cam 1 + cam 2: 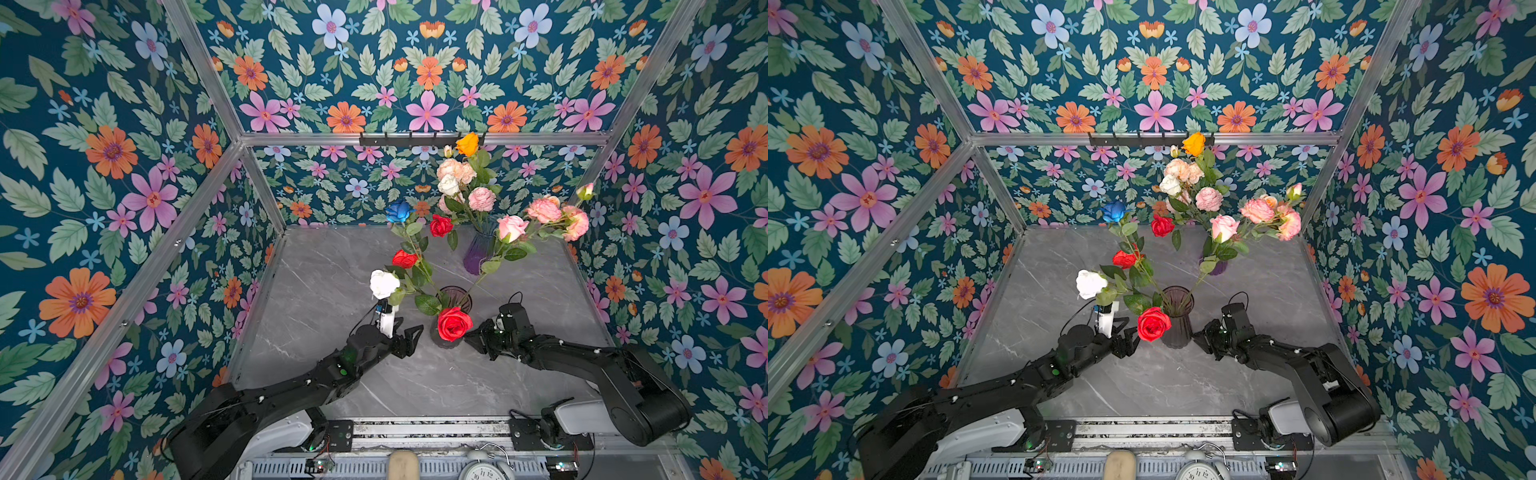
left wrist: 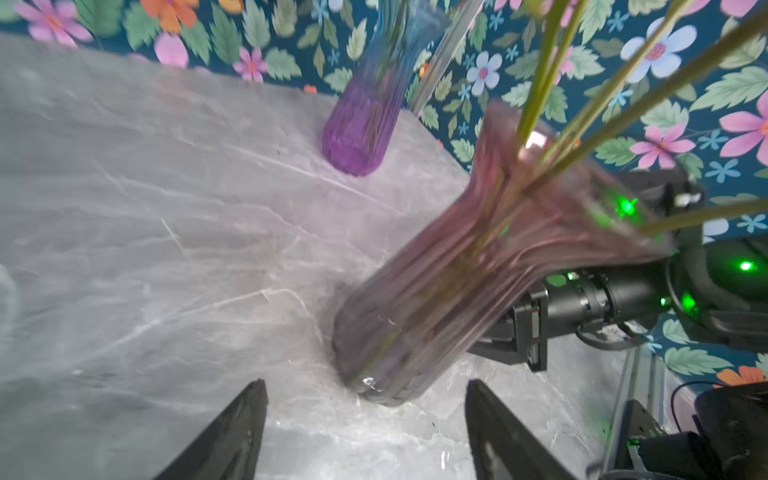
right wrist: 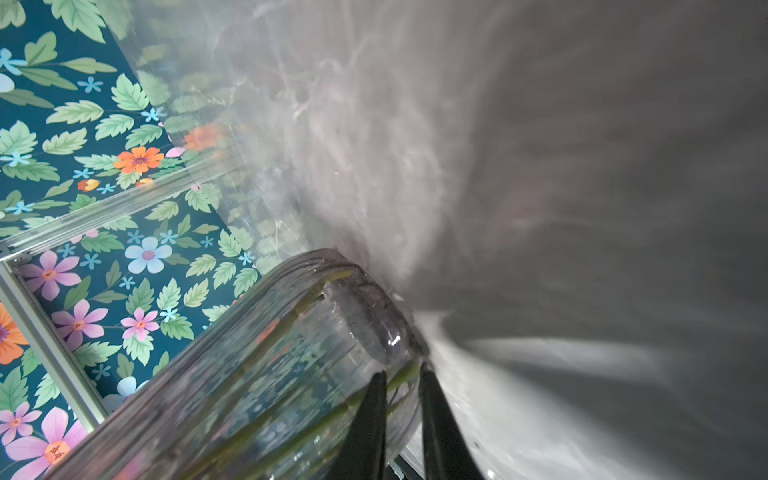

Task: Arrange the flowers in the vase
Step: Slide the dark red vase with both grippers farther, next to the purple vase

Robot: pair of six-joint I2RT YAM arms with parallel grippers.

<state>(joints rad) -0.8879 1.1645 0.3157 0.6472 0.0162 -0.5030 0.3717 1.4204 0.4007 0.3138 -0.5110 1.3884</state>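
Both top views are bright, evenly lit and sharp, with edges bowed. Both wrist views smear with motion blur; glare streaks the desk (image 3: pixel 540 357).

Both top views look steeply down from high over the near edge across the whole desk (image 1: pixel 332 270). The wrist views look out past the left gripper (image 2: pixel 365 382) and right gripper (image 3: pixel 402 370), close to the dark vase (image 2: pixel 436 291), which all four views share.
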